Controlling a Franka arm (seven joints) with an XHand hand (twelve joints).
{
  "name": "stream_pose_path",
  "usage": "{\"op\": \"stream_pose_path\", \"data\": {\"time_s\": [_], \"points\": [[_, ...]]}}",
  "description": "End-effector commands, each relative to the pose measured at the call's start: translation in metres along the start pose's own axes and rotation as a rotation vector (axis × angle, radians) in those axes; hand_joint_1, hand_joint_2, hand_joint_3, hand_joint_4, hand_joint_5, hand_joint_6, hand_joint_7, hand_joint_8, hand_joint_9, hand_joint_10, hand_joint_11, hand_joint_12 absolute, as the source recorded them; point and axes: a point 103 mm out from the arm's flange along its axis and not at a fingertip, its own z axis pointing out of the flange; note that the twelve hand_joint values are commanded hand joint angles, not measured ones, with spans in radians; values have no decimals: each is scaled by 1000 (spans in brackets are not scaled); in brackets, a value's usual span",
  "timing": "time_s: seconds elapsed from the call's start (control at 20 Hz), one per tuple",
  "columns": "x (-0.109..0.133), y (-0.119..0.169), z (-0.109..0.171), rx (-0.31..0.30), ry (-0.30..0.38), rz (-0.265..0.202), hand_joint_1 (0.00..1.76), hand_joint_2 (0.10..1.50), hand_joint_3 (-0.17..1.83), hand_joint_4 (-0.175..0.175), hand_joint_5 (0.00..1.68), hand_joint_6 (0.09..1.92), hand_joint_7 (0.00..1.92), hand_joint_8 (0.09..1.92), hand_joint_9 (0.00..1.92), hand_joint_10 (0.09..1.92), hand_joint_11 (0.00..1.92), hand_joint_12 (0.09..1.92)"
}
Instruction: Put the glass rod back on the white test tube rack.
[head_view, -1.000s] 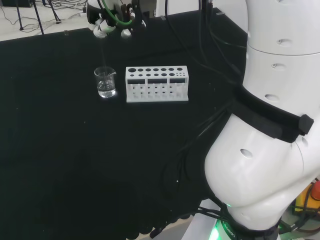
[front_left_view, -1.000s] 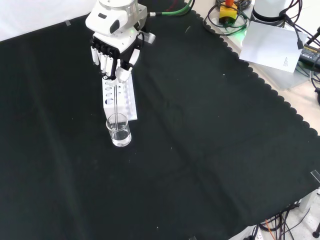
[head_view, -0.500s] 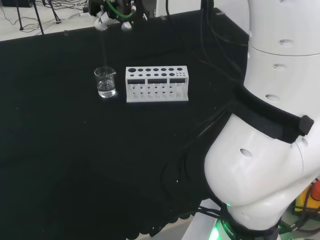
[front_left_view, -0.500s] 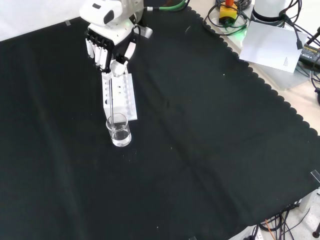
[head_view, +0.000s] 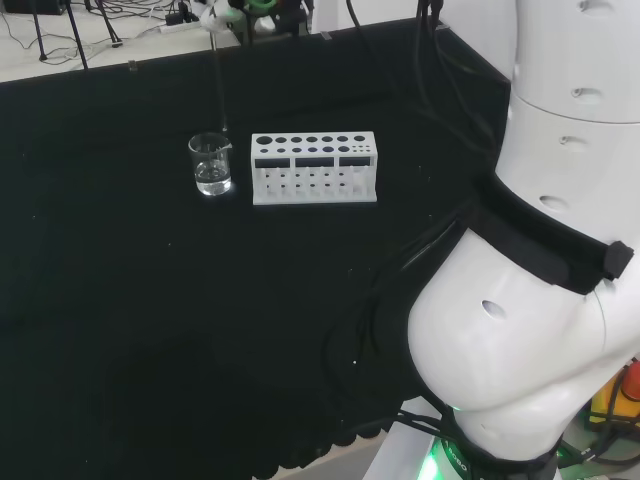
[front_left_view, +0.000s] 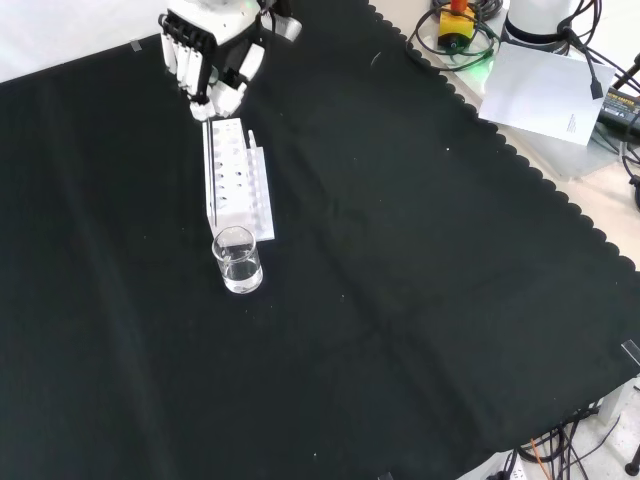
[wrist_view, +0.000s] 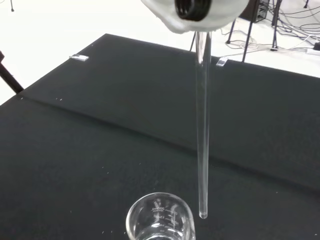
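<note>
The hand (front_left_view: 210, 50) hangs high above the far end of the white test tube rack (front_left_view: 238, 182) in the front view, its fingers curled on the top of a clear glass rod (wrist_view: 202, 130). The rod (head_view: 218, 85) hangs nearly upright from the hand (head_view: 232, 10). Its lower tip is out of the small glass beaker (head_view: 211, 165), just above and beside the rim (wrist_view: 160, 220). The beaker (front_left_view: 237, 261) holds a little clear liquid and stands next to the rack's (head_view: 314, 168) end. A blurred white part of the hand (wrist_view: 195, 12) shows in the wrist view.
The arm's big white links (head_view: 540, 250) stand at the right of the head view. Cables and a white sheet (front_left_view: 545, 90) lie beyond the cloth's scalloped edge at the front view's top right. Black cloth (front_left_view: 400, 300) surrounds the rack and beaker.
The hand has risen and drawn away toward the cloth's far edge in the head view, lifting the rod's tip out of the beaker. Beaker and rack have stayed put.
</note>
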Motion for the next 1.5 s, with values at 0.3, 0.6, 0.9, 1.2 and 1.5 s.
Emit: {"op": "stream_pose_path", "data": {"time_s": [0.3,0.6,0.9,1.2,1.5], "points": [[-34,-9,-17,-17,20,64,1301,1044,4,-175,1153,412,1173,1001,1612,875,1430,956],[-59,-15,-14,-7,17,101,1301,1044,4,-175,1152,413,1173,1002,1612,875,1431,956],[-70,-23,-9,10,15,126,1301,1045,3,-175,1152,414,1172,1003,1612,876,1431,956],[-66,-44,-16,-9,15,125,1301,1045,3,-175,1152,414,1171,1004,1611,876,1431,956],[-46,-60,-23,-26,0,111,1301,1045,3,-175,1152,414,1171,1005,1611,877,1431,956]]}}
